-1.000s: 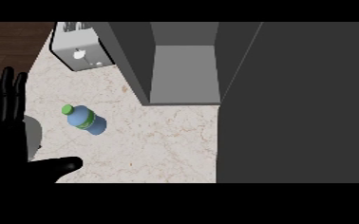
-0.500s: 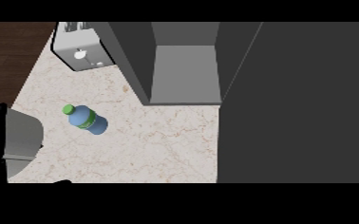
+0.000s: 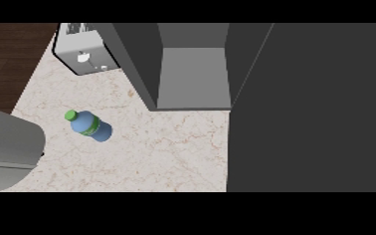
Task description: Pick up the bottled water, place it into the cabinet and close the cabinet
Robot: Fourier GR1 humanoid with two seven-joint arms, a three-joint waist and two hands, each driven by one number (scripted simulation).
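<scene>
Bottled water (image 3: 89, 126) stands untouched on the tabletop (image 3: 169, 149), left of the open cabinet (image 3: 192, 74). Left hand has left view since a second ago; only a grey rounded object remains there. Neither hand's state is visible. Pickup not begun.

smooth grey object on the counter, rounded, plain, with a seam across it

Kitchen. Marble-patterned counter (image 3: 169, 149); silver toaster (image 3: 84, 55) at far left; open grey cabinet (image 3: 192, 74) with bare shelf, far centre; its dark door (image 3: 301, 109) at right; dark wood floor (image 3: 22, 55) beyond the counter's left edge.
</scene>
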